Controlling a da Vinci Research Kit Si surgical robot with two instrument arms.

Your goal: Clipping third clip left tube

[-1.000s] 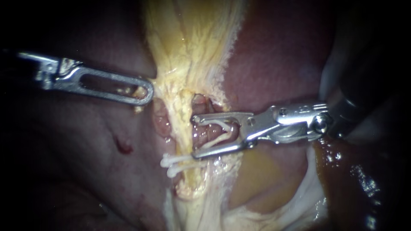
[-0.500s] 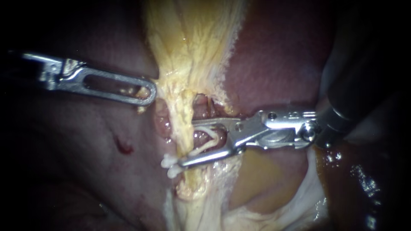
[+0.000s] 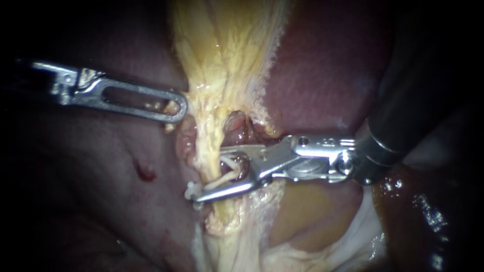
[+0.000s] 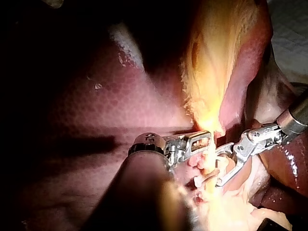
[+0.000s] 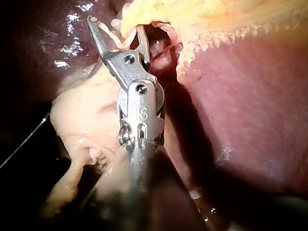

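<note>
Two instruments working, clip poised around the tube at frame centre

From the right, the right instrument is gripping one white clip in widely spread jaws bracketing the yellowish tube, seemingly to seat it above white clip ends, number unclear. From upper left, the left instrument is pinching fatty tissue, likely for tension.

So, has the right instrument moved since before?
Yes: carrying its clip, the right instrument advanced leftward across the tube, toward the red spot on the liver.
</note>
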